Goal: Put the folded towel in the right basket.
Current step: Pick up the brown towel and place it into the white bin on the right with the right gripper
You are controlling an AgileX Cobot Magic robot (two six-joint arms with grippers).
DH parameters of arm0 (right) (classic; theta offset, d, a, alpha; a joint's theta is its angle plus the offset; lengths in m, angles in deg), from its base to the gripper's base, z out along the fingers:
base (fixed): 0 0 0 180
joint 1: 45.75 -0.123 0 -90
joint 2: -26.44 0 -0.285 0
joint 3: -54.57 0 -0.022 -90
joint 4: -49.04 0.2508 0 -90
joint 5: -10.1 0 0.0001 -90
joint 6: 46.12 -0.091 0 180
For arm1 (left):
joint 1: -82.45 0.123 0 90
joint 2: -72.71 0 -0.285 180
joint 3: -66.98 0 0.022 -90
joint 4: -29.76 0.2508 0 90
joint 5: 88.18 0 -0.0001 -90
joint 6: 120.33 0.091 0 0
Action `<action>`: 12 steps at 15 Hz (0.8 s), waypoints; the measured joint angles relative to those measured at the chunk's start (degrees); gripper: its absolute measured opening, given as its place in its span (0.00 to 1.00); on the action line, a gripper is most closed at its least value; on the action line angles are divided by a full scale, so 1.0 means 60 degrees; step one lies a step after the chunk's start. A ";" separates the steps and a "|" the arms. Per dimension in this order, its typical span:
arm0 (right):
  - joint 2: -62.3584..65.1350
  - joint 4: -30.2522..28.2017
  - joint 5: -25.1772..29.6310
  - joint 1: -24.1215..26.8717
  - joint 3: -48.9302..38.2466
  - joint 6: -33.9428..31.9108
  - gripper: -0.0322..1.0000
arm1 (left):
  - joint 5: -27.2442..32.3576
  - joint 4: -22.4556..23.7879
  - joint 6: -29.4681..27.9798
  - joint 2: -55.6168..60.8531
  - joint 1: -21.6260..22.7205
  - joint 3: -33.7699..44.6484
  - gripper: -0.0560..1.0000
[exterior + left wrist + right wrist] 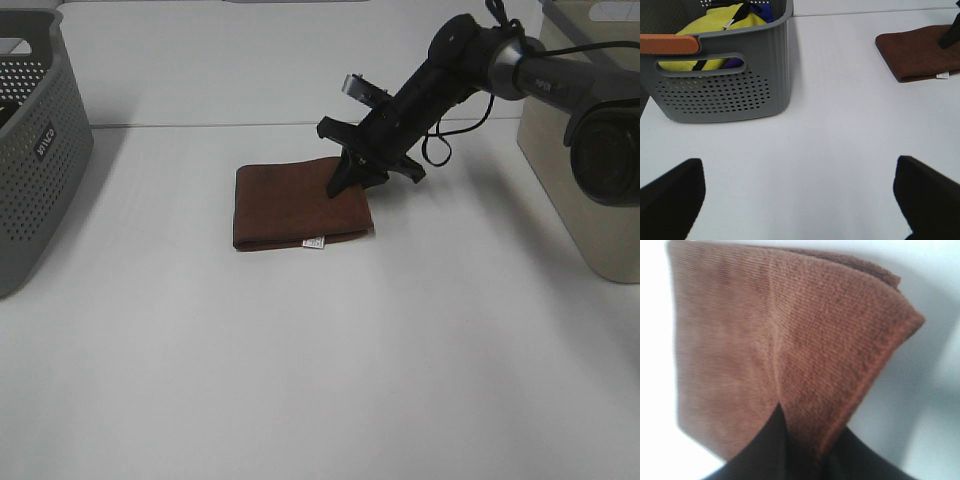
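The folded brown towel (290,205) lies flat on the white table, a white label on its front edge. It also shows in the left wrist view (912,52) and fills the right wrist view (740,340). My right gripper (345,180) reaches down onto the towel's right edge and is shut on it; the cloth bunches up between the fingers (790,440). The beige right basket (590,180) stands at the table's right edge, right of the gripper. My left gripper (800,200) is open and empty above bare table, out of the exterior view.
A grey perforated basket (30,150) stands at the left edge; it holds yellow and blue cloth (715,25). Bare white table lies between the towel and both baskets and in front of the towel.
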 joint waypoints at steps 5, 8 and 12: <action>0.2550 -0.1079 0.0439 0.0000 0.0000 0.0143 0.13 | 0.0000 0.0000 0.0000 0.0000 0.0000 0.0000 0.97; 0.3858 -0.2416 0.0506 0.0000 0.0000 0.0029 0.13 | 0.0000 0.0000 0.0000 0.0000 0.0000 0.0000 0.97; 0.5777 -0.4841 0.0544 0.0105 0.0000 -0.0306 0.13 | 0.0000 0.0000 0.0000 0.0000 0.0000 0.0000 0.97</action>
